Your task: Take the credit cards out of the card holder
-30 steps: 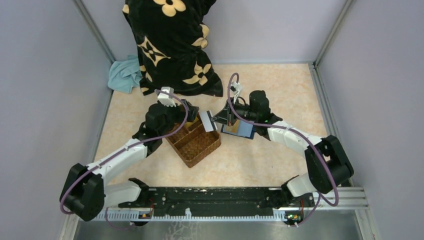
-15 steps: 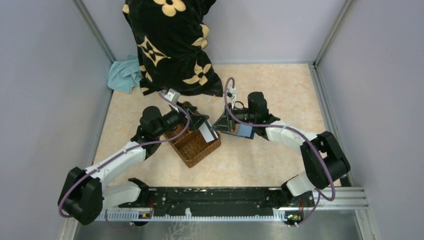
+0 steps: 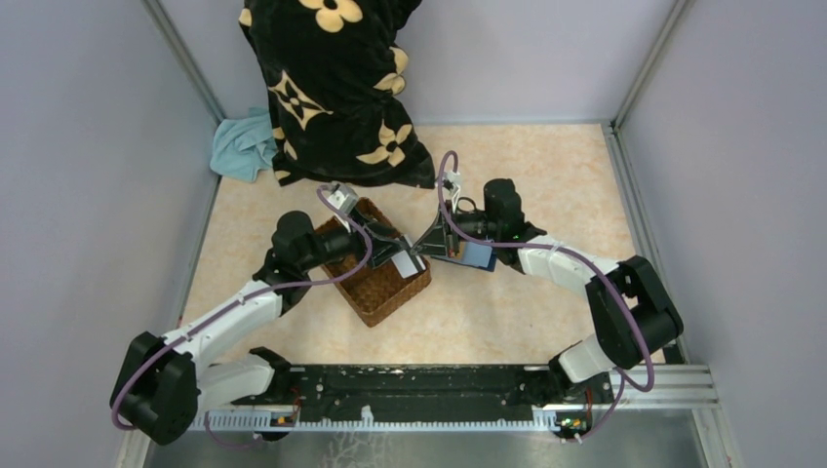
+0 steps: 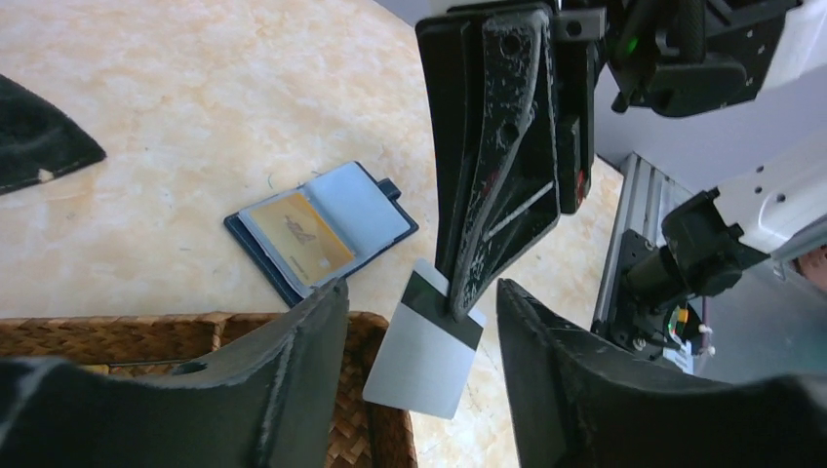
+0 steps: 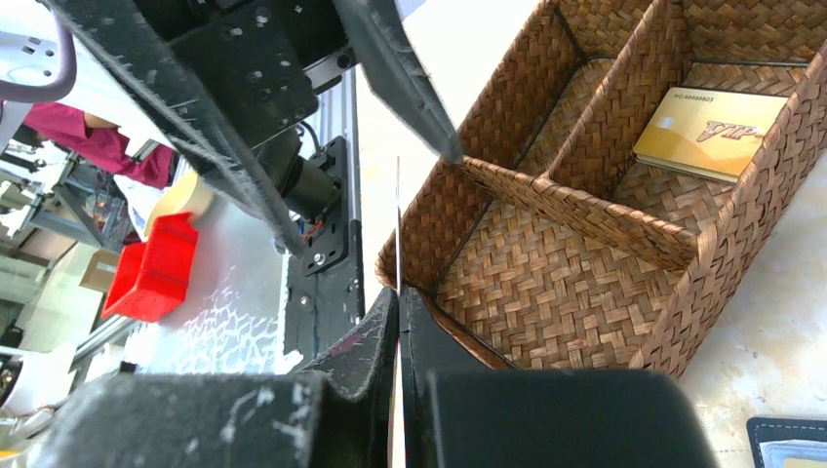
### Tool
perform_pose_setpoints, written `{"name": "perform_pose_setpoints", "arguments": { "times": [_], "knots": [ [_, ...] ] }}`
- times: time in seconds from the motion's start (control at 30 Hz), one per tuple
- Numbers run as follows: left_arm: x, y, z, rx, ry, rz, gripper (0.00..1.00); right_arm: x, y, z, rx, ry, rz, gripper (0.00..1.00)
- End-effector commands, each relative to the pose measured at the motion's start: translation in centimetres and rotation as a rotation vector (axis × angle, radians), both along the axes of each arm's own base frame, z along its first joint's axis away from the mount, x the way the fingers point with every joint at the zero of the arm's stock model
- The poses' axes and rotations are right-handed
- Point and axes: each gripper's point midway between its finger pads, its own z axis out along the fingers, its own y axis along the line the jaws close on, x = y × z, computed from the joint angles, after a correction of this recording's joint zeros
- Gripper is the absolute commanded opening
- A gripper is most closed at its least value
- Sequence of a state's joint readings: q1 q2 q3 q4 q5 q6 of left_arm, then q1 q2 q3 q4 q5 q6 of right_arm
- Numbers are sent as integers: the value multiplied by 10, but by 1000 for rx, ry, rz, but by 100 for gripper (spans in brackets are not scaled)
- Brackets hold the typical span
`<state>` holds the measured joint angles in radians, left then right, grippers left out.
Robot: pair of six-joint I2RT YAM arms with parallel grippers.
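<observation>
The navy card holder (image 4: 322, 229) lies open on the table with a gold card (image 4: 297, 231) in its light-blue inside; it also shows in the top view (image 3: 478, 256). My right gripper (image 5: 400, 292) is shut on a silver card with a black stripe (image 4: 424, 356), held at the wicker basket's right corner, edge-on in the right wrist view (image 5: 398, 224). My left gripper (image 4: 419, 292) is open, its fingers on either side of that card without touching it. Another gold card (image 5: 712, 122) lies in a basket compartment.
The brown three-compartment wicker basket (image 3: 375, 292) sits between the arms, under the left gripper. A black floral cloth (image 3: 332, 88) and a teal rag (image 3: 244, 146) lie at the back left. Grey walls enclose the table.
My left gripper has swung down and to the right, so that its open fingers now straddle the silver card. My right gripper shifted slightly toward me with the card, then held still.
</observation>
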<state>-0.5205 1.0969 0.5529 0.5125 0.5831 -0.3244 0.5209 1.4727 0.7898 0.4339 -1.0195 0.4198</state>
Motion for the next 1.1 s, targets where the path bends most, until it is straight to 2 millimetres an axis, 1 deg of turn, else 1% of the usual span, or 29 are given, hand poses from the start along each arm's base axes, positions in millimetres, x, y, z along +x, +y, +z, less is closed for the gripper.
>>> {"name": "perform_pose_setpoints", "arguments": {
  "times": [0.0, 0.03, 0.3, 0.43, 0.47, 0.57, 0.67, 0.7, 0.73, 0.9, 0.97, 1.03, 1.07],
  "knots": [
    [-12, 0, -5, 1, -1, -51, 55, -2, 2, 29, 68, -115, 30, 0],
    [-13, 1, -6, -3, -1, -54, 52, -3, 2, 29, 69, -114, 31, 0],
    [-32, -9, -9, -11, 13, -194, 49, -8, 2, 33, 83, -119, 62, 0],
    [-38, -12, -5, -22, -3, -244, 49, -10, 1, 31, 81, -117, 70, 0],
    [-39, -12, -5, -20, -4, -249, 46, -10, 1, 31, 82, -117, 72, 0],
    [-39, -12, -6, -18, -2, -253, 32, -12, 1, 32, 84, -118, 80, 0],
    [-38, -13, -6, -20, 1, -254, 11, -12, 2, 33, 87, -119, 86, 0],
    [-37, -13, -6, -20, 2, -252, 7, -12, 2, 33, 87, -117, 88, 0],
    [-35, -13, -7, -18, 5, -244, 1, -12, 2, 33, 87, -118, 88, 0],
    [-25, -12, -10, -5, 25, -197, 0, -10, 2, 32, 84, -113, 79, 0],
    [-18, -11, -13, 2, 44, -159, 0, -5, 3, 31, 76, -109, 46, 0],
    [-7, -6, -15, 10, 61, -97, 0, 6, 0, 30, 66, -110, -18, 20],
    [-1, -3, -16, 14, 67, -62, 0, 11, -2, 31, 63, -114, -56, 27]
  ]
}}
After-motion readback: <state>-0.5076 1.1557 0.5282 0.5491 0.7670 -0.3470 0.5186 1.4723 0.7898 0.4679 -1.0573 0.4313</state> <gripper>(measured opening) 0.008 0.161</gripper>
